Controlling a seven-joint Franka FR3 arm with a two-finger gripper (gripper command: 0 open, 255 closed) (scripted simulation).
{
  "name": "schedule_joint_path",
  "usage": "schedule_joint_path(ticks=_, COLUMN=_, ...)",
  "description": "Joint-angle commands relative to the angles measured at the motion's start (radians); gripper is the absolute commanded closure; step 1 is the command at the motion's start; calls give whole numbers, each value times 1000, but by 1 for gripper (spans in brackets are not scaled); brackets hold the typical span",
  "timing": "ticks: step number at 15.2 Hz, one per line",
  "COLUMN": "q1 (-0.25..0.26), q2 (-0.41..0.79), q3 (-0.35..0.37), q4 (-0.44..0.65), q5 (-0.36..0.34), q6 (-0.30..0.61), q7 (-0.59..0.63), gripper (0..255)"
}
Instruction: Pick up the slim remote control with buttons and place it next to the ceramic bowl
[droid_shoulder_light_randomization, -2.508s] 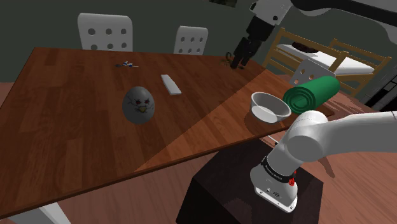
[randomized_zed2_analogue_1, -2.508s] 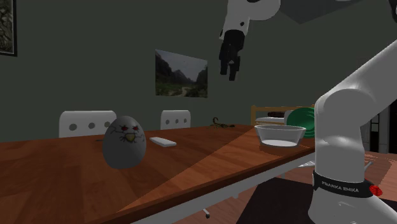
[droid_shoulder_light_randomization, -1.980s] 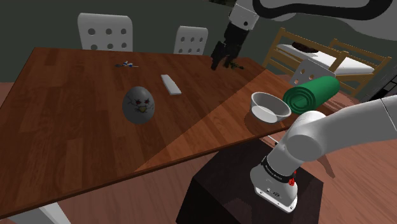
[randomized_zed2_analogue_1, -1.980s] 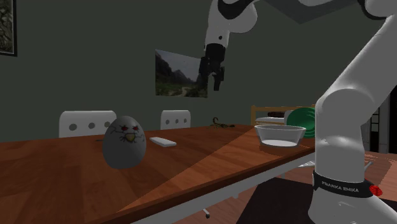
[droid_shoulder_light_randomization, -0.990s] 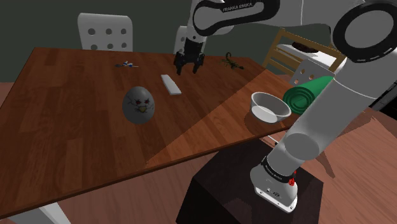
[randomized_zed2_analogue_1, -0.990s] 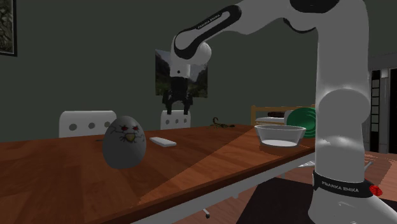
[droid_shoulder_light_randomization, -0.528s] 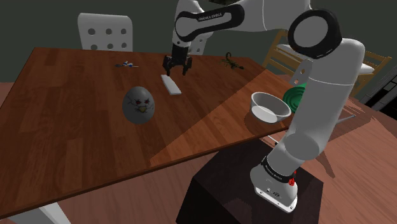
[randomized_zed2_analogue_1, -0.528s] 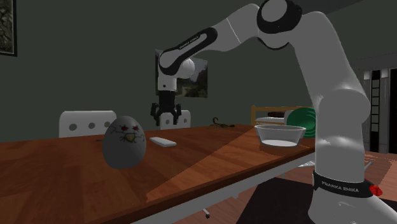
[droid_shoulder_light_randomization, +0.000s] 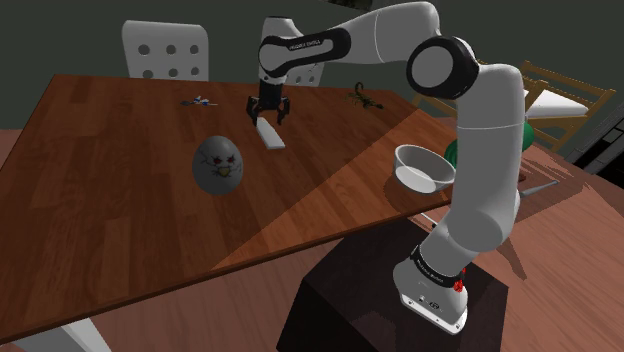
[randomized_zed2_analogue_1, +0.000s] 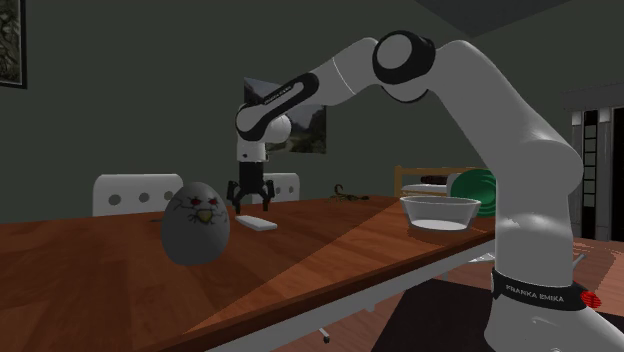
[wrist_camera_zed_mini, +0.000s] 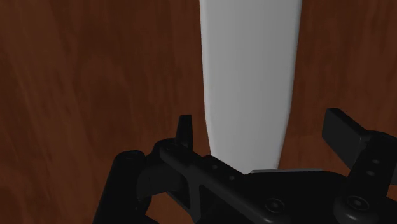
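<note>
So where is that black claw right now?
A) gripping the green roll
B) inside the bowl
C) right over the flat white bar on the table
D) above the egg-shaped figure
C: in the wrist view the gripper hangs over the white remote, which lies flat on the wooden table, with one finger on each side, apart and not clasping it.

- You have bare table on both sides of the remote. The gripper straddles it with fingers apart, wood showing in both gaps.
- The egg figure stands near the remote, toward the shoulder view's lower left. It's your tallest obstacle.
- Between remote and bowl is bare wood, an open lane.
- The green roll crowds the bowl's far side.
- The small dark figure by the far edge is well apart.
</note>
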Motion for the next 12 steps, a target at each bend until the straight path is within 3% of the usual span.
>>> schedule_joint_path(ticks=1, q1=-2, q2=14, q3=-2, q4=-7, q5=-1, q6=21, q7=-2, gripper=0)
schedule_joint_path(ticks=12, q1=-2, q2=32, q3=-4, q4=-27, q5=-4, q6=60, q7=0, gripper=0)
